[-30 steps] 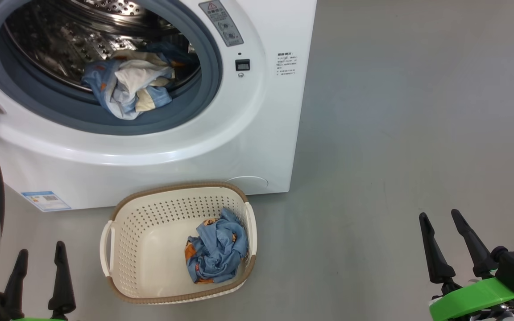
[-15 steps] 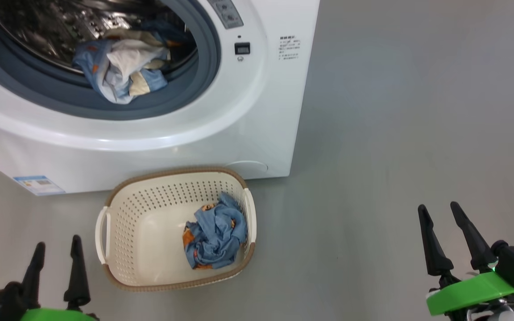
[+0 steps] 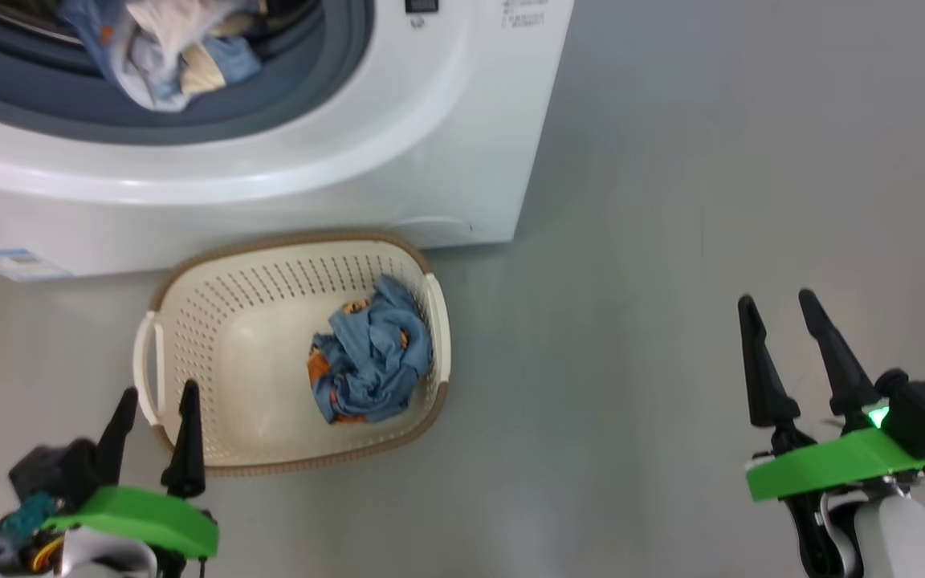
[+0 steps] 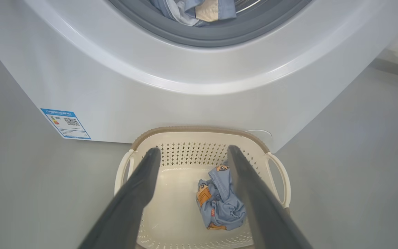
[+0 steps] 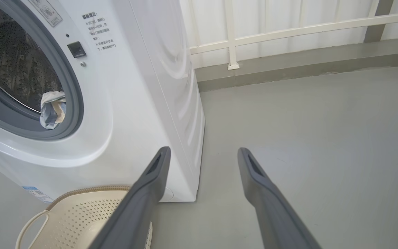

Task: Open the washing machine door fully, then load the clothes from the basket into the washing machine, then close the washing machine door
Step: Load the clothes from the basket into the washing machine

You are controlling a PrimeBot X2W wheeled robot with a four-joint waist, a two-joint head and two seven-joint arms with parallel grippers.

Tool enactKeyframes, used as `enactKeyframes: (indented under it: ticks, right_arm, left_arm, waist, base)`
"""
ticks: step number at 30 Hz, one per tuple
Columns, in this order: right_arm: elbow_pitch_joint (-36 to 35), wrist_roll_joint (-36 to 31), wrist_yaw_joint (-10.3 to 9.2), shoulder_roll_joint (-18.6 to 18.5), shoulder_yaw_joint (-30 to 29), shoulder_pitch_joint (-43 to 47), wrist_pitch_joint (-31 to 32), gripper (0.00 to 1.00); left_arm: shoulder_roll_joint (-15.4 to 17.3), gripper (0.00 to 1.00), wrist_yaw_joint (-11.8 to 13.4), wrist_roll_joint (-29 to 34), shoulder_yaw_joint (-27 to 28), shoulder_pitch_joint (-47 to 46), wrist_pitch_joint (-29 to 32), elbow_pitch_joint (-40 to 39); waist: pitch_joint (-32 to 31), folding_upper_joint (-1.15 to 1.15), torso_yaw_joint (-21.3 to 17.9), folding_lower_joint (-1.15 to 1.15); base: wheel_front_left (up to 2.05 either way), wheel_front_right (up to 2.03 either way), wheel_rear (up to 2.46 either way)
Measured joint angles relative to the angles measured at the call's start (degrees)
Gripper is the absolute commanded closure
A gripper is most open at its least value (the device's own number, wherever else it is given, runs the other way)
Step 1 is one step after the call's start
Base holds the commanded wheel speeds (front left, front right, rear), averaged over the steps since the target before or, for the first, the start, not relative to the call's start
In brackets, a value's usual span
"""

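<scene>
While one bundle of the clothes (image 3: 370,361) is left in the basket (image 3: 189,321), the loading is judged half done: the other bundle (image 3: 157,48) is seen lodged in the mouth of the washing machine (image 3: 430,160), draped over the grey gasket (image 3: 318,72). The basket is set on the floor (image 3: 671,241) just in front of the machine, and the bundle in it is crumpled against the right wall, its long axis run roughly near to far. The left gripper (image 3: 157,391) is held spread and empty above the basket's near left corner, so the bundle is found to its right and a little farther off; in the left wrist view it is framed between the fingers, close to the right one. The right gripper (image 3: 776,299), likewise spread and empty, is held well apart to the right over bare floor. The left arm is therefore judged the nearer, and a reach rightward and down is called for.
</scene>
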Motion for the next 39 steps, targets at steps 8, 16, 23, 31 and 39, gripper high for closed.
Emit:
enactKeyframes:
  ticks: [8, 16, 23, 31, 39]
  right_arm:
    - [-0.41, -0.19, 0.0, 1.29, 0.53, -4.53, 0.0, 0.0]
    - [-0.96, -0.49, 0.0, 1.7, 1.43, -9.26, 0.0, 0.0]
    - [-1.33, 0.71, 0.0, 1.91, 2.85, -12.1, 0.0, 0.0]
    - [-2.05, 1.83, 0.0, 1.92, 4.43, -14.18, 0.0, 0.0]
    - [-2.5, 4.11, 0.0, 1.96, 6.2, -15.44, 0.0, 0.0]
  left_arm:
    - [2.25, 0.0, 0.0, -2.19, -7.16, -9.17, 0.0, 7.53]
    - [5.49, 0.0, 0.0, -4.04, -15.26, -17.92, -0.01, 12.94]
    - [8.94, 0.0, 0.0, -7.84, -25.02, -24.43, -0.01, 18.36]
    - [12.77, 0.0, 0.0, -13.44, -36.49, -31.74, -0.01, 22.3]
    - [16.35, 0.0, 0.0, -19.83, -47.23, -38.29, -0.01, 24.87]
  waist:
    - [6.48, 0.0, -0.84, 0.0]
    - [13.4, 0.0, -2.17, 0.0]
    - [19.22, 0.0, -4.1, 0.0]
    - [24.56, 0.0, -6.87, 0.0]
    - [28.63, 0.0, -9.83, 0.0]
  base:
    - [0.0, 0.0, 0.0]
    - [0.0, 0.0, 0.0]
    - [0.0, 0.0, 0.0]
    - [0.0, 0.0, 0.0]
    - [0.0, 0.0, 0.0]
